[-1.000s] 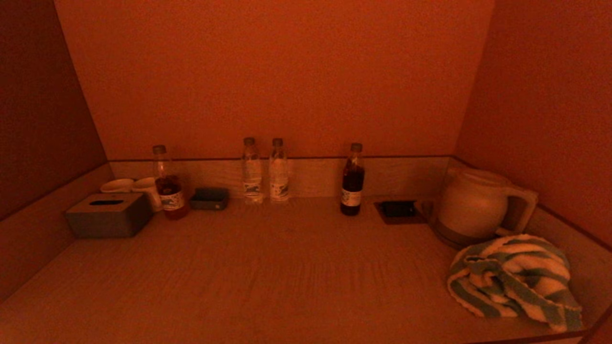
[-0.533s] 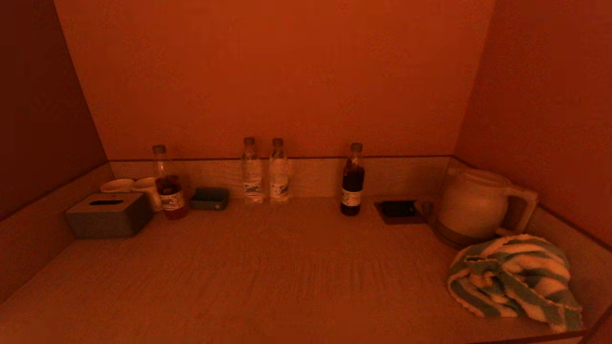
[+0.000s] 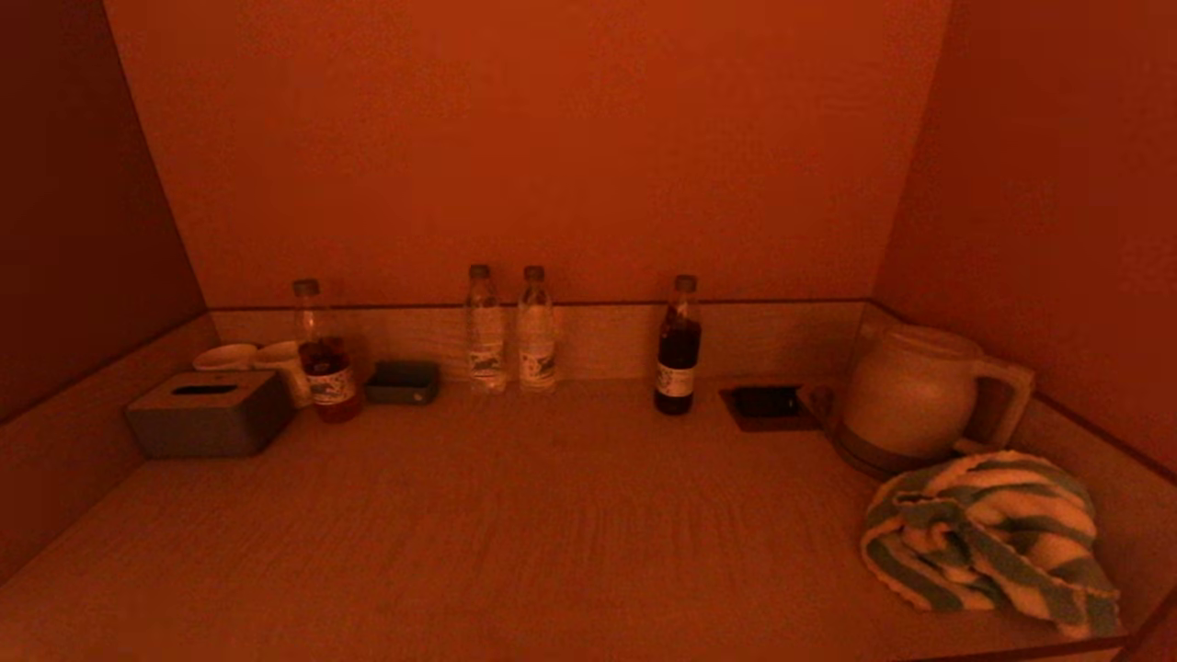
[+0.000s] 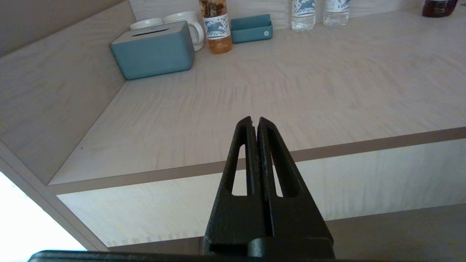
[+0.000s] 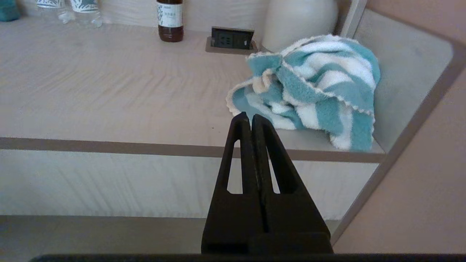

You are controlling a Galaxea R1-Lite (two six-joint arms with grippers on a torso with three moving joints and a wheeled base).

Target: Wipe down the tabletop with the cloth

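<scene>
A teal-and-white striped cloth [image 3: 988, 538] lies bunched at the near right corner of the pale wooden tabletop [image 3: 515, 515]; it also shows in the right wrist view [image 5: 313, 83]. My right gripper [image 5: 251, 117] is shut and empty, held in front of the table's front edge, short of the cloth. My left gripper [image 4: 254, 120] is shut and empty, held in front of the table's front edge on the left side. Neither gripper shows in the head view.
Along the back stand a teal-blue tissue box [image 3: 207, 414], two cups [image 3: 262, 359], several bottles [image 3: 510, 326], a small teal box [image 3: 403, 382], a socket panel [image 3: 768, 405] and a white kettle [image 3: 915, 395]. Walls close in the left, right and back.
</scene>
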